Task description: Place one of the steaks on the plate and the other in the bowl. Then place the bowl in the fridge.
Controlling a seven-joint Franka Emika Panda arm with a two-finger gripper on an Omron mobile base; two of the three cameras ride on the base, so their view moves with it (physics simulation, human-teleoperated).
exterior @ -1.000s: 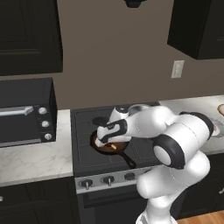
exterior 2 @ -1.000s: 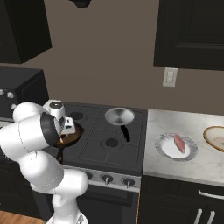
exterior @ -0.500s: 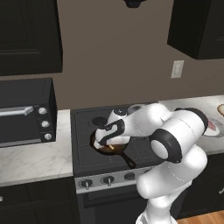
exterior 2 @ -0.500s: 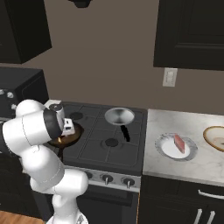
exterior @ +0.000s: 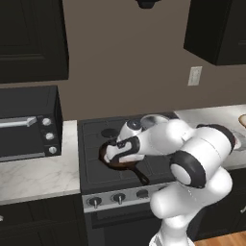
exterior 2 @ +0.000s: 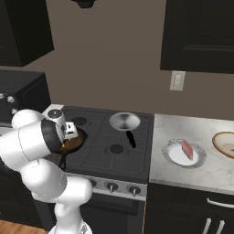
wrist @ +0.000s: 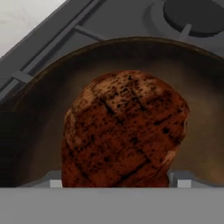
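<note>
Hand view: seared brown steak sits dead ahead of my fingertips, lying flat in the dark skillet, w/ stove grate beyond.
Gripper: gripper is down over the skillet on the stove's front-left burner; in hand view only slivers of the two tips show, one each side of the steak's near edge.
Finger state: can't tell. Tips look spread to either side of the meat, but contact isn't visible, so I won't call it grasped or released.
Steak 1: pinkish-red steak lies on the plate, on the counter well to the far side of the stove from my fingers. I judge this part done.
Steak 2: still in the skillet, not lifted as far as I can see.
Bowl: beige bowl on the counter past the plate, partly cut off at frame edge; contents not readable.
Left to do: by my read, grab steak 2, carry to bowl, then bowl to fridge.
Progress: approx. one of three steps complete.
</note>
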